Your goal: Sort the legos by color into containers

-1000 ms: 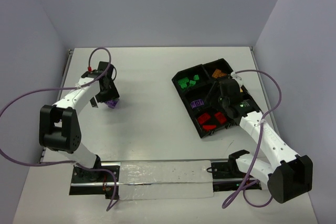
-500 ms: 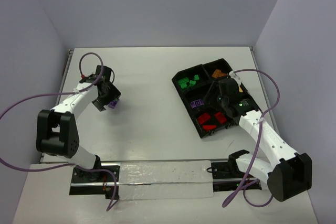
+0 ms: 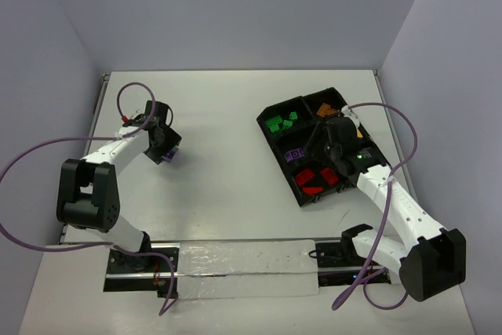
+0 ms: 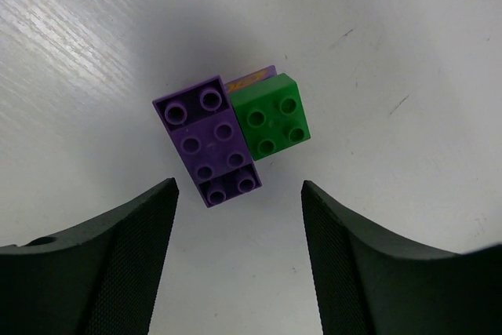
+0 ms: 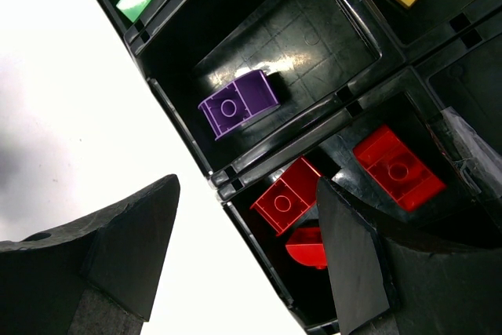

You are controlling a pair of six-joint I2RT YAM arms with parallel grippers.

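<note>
Bricks (image 3: 174, 153) left to sort lie near the counter's (image 3: 227, 194) left edge: a purple brick (image 4: 208, 140) and a green brick (image 4: 276, 118), touching side by side. The left tool (image 4: 238, 190) hangs above, jaws apart, lined up on the purple one, probably to lift it alone. The right tool (image 5: 249, 186), jaws apart and empty, hovers over the tray (image 3: 261, 121) near the right edge.

Bench (image 3: 235, 162): I see it white and matte | black divided tray (image 3: 282, 161) flat on it | purple brick (image 4: 210, 140) and green brick (image 4: 274, 117) touching side by side, well left of tray | mounting rail (image 3: 235, 268) nearer me than tray.
</note>
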